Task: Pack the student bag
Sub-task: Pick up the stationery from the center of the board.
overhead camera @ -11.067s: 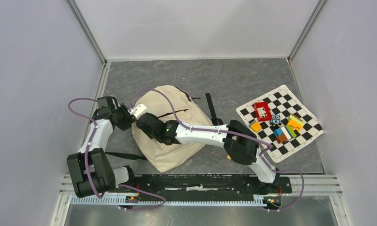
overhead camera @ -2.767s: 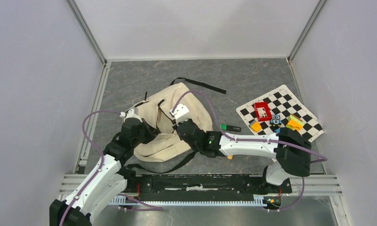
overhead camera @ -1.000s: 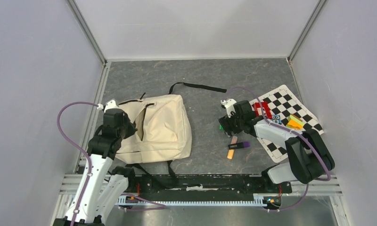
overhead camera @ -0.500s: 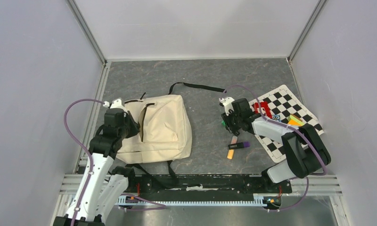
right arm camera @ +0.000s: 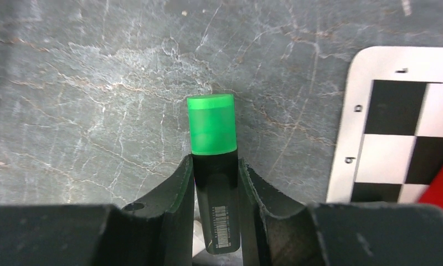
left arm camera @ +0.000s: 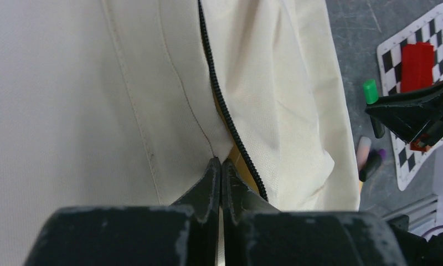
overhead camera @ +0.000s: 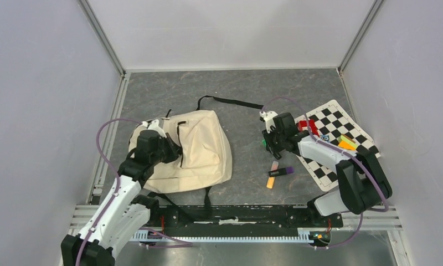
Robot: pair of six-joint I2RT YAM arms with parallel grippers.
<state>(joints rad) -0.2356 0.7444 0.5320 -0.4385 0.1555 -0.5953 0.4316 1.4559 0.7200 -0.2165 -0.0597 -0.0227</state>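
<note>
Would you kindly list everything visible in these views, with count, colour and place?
student bag: one, cream with black zip, left-centre.
green highlighter: one, green cap, black body, between the right gripper's fingers.
loose markers: two, pink-and-orange, purple-black, lying right of the bag.
chequered mat: one, black and white, right side.
red block: one, on the mat.
small blocks: several, mixed colours, on the mat.
left gripper: shut on bag fabric beside the zip.
right gripper: shut on the highlighter.

A strip of bare tabletop (overhead camera: 246, 149) runs between the student bag (overhead camera: 202, 149) and loose markers (overhead camera: 280, 171); a black strap (overhead camera: 233, 101) crosses its far end, and walls (overhead camera: 236, 33) close three sides.
</note>
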